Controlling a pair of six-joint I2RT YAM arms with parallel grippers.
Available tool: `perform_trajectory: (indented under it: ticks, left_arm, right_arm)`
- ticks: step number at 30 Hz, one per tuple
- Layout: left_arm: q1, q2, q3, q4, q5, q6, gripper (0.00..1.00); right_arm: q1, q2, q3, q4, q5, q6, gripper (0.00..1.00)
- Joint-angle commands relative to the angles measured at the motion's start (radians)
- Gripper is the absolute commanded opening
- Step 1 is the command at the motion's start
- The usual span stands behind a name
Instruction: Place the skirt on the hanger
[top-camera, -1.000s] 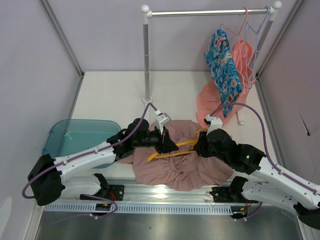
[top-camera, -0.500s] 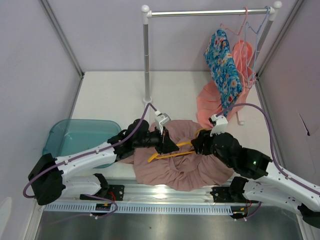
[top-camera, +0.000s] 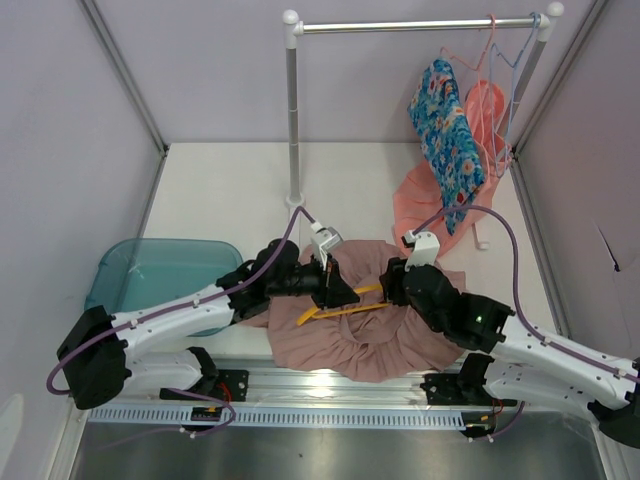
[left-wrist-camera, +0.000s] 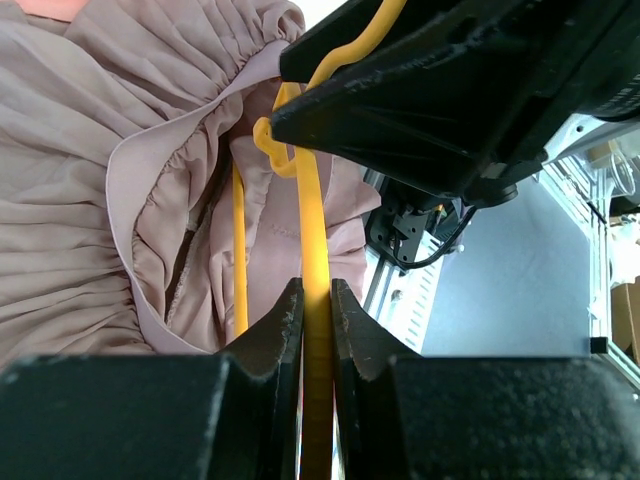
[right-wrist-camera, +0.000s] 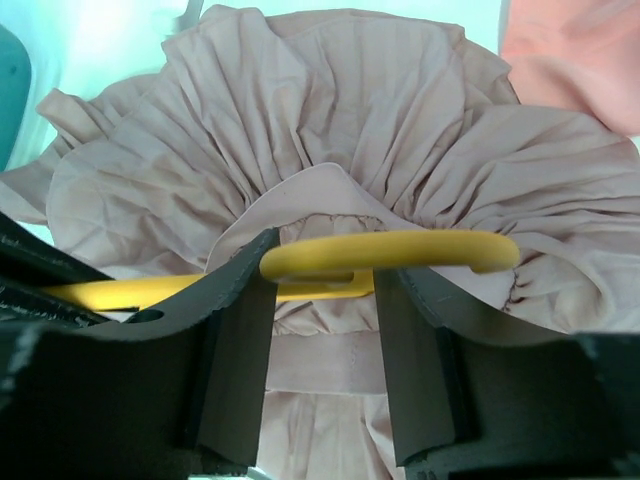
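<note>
Two grippers meet near the table's front edge, both over the skirt (top-camera: 375, 340). Skirt = dusty pink, pleated, spread in a rough circle on the table (top-camera: 230, 190), near hem reaching the front rail. Yellow hanger (top-camera: 345, 303) is held up above it, slanting from low-left to high-right betw. the grippers.

L gripper (left-wrist-camera: 316, 292): jaws almost shut, clamped on the hanger's straight bar. The bar runs up betw. the L fingers (left-wrist-camera: 275, 330), both pads touching it. The hanger's curled end sits just beyond, beside the skirt's gathered waistband (left-wrist-camera: 150, 170), which stands up in a loop. A 2nd yellow bar runs alongside at the waist opening; inside it or on top, can't tell.

R gripper (right-wrist-camera: 325, 275): jaws part open, clamped on nothing. R fingers (right-wrist-camera: 235, 340) are above the waist opening, w/ the hanger's rounded end lying across their tips; actual contact, can't tell.

Elsewhere: teal bin (top-camera: 160, 268) at table's left edge. Rack (top-camera: 293, 120) at the back, w/ floral garment (top-camera: 445, 130) and coral garment (top-camera: 485, 110) hung at its right end. More coral cloth (top-camera: 420, 205) lower down, near the skirt's far-right edge.
</note>
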Motion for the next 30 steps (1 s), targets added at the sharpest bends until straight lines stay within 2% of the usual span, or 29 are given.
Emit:
perform_trajectory:
  ticks: [1, 2, 4, 5, 6, 9, 10, 12, 14, 16, 19, 23, 27, 30]
  left_arm:
    - [-0.016, -0.006, 0.000, 0.052, 0.006, -0.012, 0.00]
    - [-0.021, -0.009, -0.001, 0.047, 0.003, -0.009, 0.00]
    - [-0.025, -0.015, -0.003, 0.041, -0.016, -0.009, 0.00]
    - [-0.028, -0.020, -0.004, 0.041, -0.019, -0.009, 0.00]
    - [-0.028, -0.026, -0.007, 0.039, -0.023, -0.009, 0.00]
    - [-0.033, -0.043, -0.009, 0.019, -0.054, -0.003, 0.01]
    - [-0.035, -0.049, -0.003, 0.007, -0.071, 0.001, 0.04]
    - [-0.038, -0.074, -0.003, -0.037, -0.107, 0.011, 0.28]
    - [-0.039, -0.135, -0.003, -0.069, -0.181, 0.025, 0.47]
    - [-0.039, -0.204, -0.003, -0.120, -0.251, 0.037, 0.54]
    - [-0.041, -0.299, -0.001, -0.192, -0.311, 0.051, 0.59]
    - [-0.044, -0.431, -0.007, -0.269, -0.426, 0.048, 0.59]
    - [-0.045, -0.592, -0.084, -0.321, -0.561, -0.006, 0.61]
    - [-0.047, -0.652, -0.140, -0.312, -0.539, -0.044, 0.59]
  right_arm:
    - [0.004, -0.010, -0.020, 0.071, 0.061, 0.014, 0.45]
    - [0.001, -0.013, -0.023, 0.077, 0.063, 0.016, 0.43]
    - [-0.005, -0.009, -0.024, 0.076, 0.066, 0.017, 0.33]
    - [-0.008, -0.006, -0.024, 0.076, 0.066, 0.017, 0.27]
    - [-0.011, 0.000, -0.026, 0.076, 0.066, 0.017, 0.17]
    - [-0.013, 0.003, -0.023, 0.071, 0.077, 0.020, 0.01]
    - [-0.014, 0.002, -0.024, 0.068, 0.078, 0.024, 0.00]
    - [-0.020, -0.007, -0.023, 0.068, 0.083, 0.027, 0.00]
    - [-0.025, -0.012, -0.020, 0.065, 0.078, 0.028, 0.00]
    - [-0.037, -0.007, -0.017, 0.062, 0.072, 0.027, 0.00]
    - [-0.057, 0.003, -0.015, 0.066, 0.060, 0.031, 0.00]
    - [-0.091, 0.035, 0.011, 0.057, 0.049, 0.050, 0.00]
    - [-0.125, 0.080, 0.037, 0.056, 0.035, 0.060, 0.00]
    - [-0.157, 0.108, 0.052, 0.053, 0.014, 0.071, 0.00]
